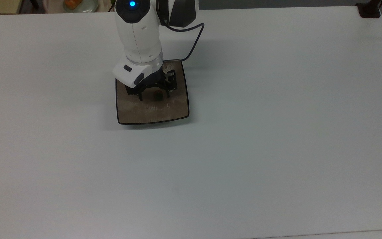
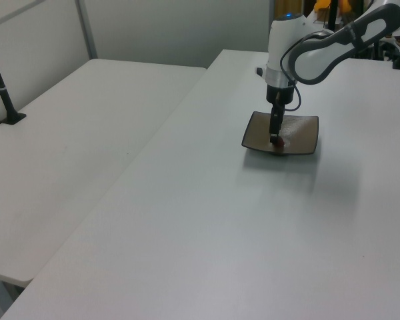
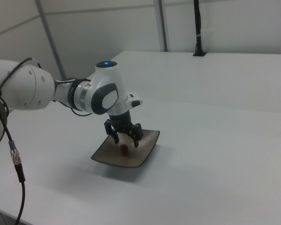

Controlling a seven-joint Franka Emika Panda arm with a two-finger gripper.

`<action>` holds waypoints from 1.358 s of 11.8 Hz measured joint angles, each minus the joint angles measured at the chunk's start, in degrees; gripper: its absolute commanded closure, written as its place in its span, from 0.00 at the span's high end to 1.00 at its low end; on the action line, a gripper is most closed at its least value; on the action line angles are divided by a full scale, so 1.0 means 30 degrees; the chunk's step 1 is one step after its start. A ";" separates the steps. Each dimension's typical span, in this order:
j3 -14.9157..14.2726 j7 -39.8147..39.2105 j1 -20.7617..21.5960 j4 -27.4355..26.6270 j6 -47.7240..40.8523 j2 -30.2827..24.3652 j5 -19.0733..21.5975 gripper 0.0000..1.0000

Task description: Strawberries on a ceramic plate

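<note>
The ceramic plate (image 1: 151, 114), a square tan-brown dish with a thin black rim, sits on the white table (image 1: 260, 132). One small dark red strawberry (image 1: 158, 95) lies on the plate near its middle. My gripper (image 1: 154, 96) hangs just over the plate, open, with a finger on either side of the berry and not touching it. From the right view the strawberry (image 3: 124, 149) rests on the plate (image 3: 140, 157) below the spread fingers of the gripper (image 3: 126, 141). In the left view the gripper (image 2: 275, 139) points straight down onto the plate (image 2: 303, 130).
A black cable (image 1: 194, 36) runs off the arm's wrist behind the plate. A black clamp foot (image 1: 370, 10) stands at the table's far corner in the top view's right. A second table with a black pole (image 2: 3, 93) lies at the left view's left.
</note>
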 measured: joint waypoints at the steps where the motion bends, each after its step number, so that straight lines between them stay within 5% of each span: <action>1: 0.0000 0.0089 0.0000 0.0016 0.0000 -0.0019 0.0000 1.00; 5: -0.0032 0.1309 0.0000 0.0670 -0.0953 -0.0935 -0.0020 1.00; 11: -0.0723 0.1659 -0.0202 0.4734 -0.8757 -0.3684 -0.0022 1.00; 16: -0.0893 0.1785 -0.0203 0.6613 -1.2160 -0.4838 0.0153 1.00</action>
